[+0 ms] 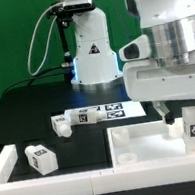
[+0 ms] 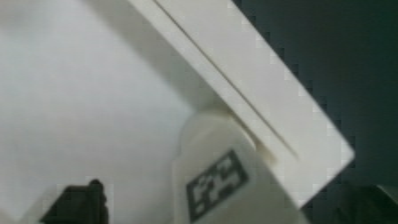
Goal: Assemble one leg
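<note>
The gripper is open by a tagged leg, standing upright on the white panel near its corner.

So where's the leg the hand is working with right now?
In the exterior view, the leg is at the far right, just under the hand, standing over the right corner of the white panel. The hand does not grip it.

Robotics lab: green backdrop, marker board.
</note>
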